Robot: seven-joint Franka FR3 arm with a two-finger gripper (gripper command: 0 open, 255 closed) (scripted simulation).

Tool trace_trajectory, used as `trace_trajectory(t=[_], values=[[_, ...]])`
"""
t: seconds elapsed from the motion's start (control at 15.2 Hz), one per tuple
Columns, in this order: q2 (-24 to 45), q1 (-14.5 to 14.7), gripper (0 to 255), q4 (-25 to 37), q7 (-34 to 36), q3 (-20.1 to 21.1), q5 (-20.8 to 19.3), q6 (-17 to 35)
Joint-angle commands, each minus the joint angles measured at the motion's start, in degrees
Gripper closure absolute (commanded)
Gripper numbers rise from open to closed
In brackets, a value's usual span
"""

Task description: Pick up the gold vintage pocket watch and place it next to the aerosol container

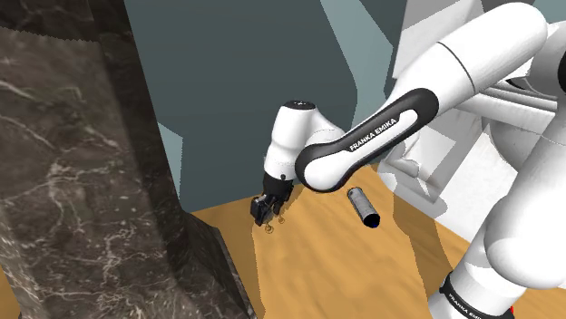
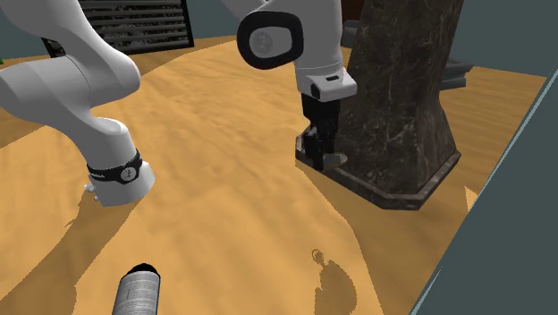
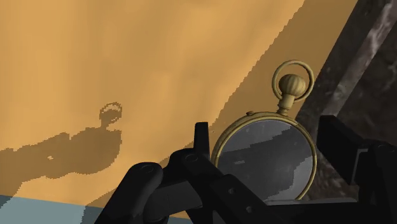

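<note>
In the shoulder view, the all-black two-finger gripper [image 1: 265,210] hangs just above the tan wooden surface [image 1: 317,272]. It is near the base edge of the dark, white-veined marble pillar [image 1: 82,163] and near the line where the grey-blue wall [image 1: 218,91] meets the wood. The dark grey cylindrical aerosol container [image 1: 365,207] lies on its side toward that view's right, with bare wood between it and the gripper.

In the second exterior view, the gold-rimmed round pocket watch [image 2: 333,159] sits at the fingertips, close to the pillar's stepped base and clear of the wood. Its shadow falls lower on the boards. The container is well apart at the lower left, across a wide open stretch, and the wall closes that view's right edge.

In the wrist view, the fingers [image 3: 202,143] clasp the watch's rim on both sides, its crown and ring pointing away.
</note>
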Motion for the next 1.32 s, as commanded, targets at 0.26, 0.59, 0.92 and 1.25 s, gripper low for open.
trace_trajectory(t=[0.26,0.59,0.92,1.25], values=[[-7.4,-3.3,255,-8.4,-13.3,-4.0,7.7,1.6],[-12.2,-5.2,255,-13.7,-23.7,-9.1,11.8,1.8],[-15.6,-7.6,255,-17.3,-33.3,-14.8,13.5,1.3],[-17.4,-10.6,255,-19.1,-42.2,-20.8,13.5,0.6]])
